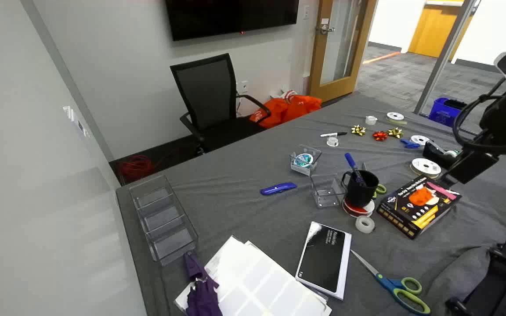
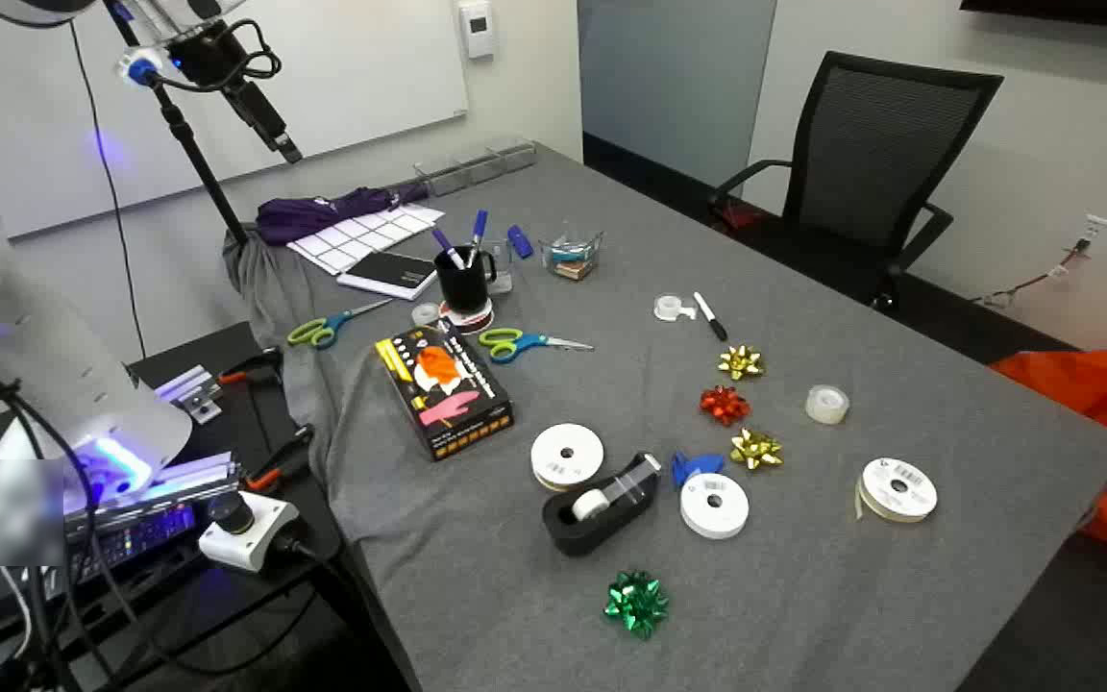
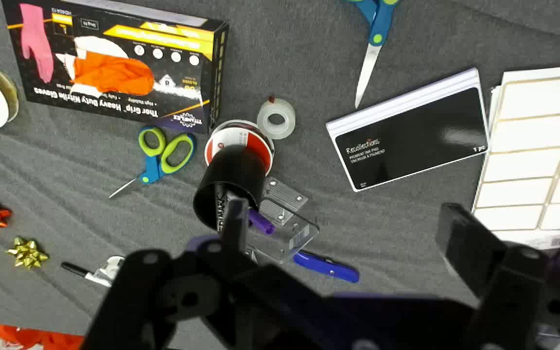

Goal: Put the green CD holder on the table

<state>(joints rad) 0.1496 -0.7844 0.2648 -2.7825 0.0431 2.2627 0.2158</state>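
Observation:
The green CD holder (image 1: pixel 303 160) is a small teal piece with a paler rim. It sits inside a small clear box (image 1: pixel 309 169) on the table (image 1: pixel 240 210), which is covered in dark grey cloth. In an exterior view the teal piece (image 2: pixel 570 254) shows through the box wall. In the wrist view it does not show; the gripper seems to hide that area. My gripper (image 3: pixel 345 218) is open with nothing between its fingers. It is held well above the table; it also shows in both exterior views (image 1: pixel 448 179) (image 2: pixel 292 154).
A black cup with pens (image 1: pixel 361 188) stands on a ribbon spool beside a second clear box (image 1: pixel 326 197). A blue strip (image 1: pixel 278 188), a glove box (image 1: pixel 418 204), a black ink pad (image 1: pixel 324 258), scissors (image 1: pixel 400 287) and a clear divided tray (image 1: pixel 164 219) lie around.

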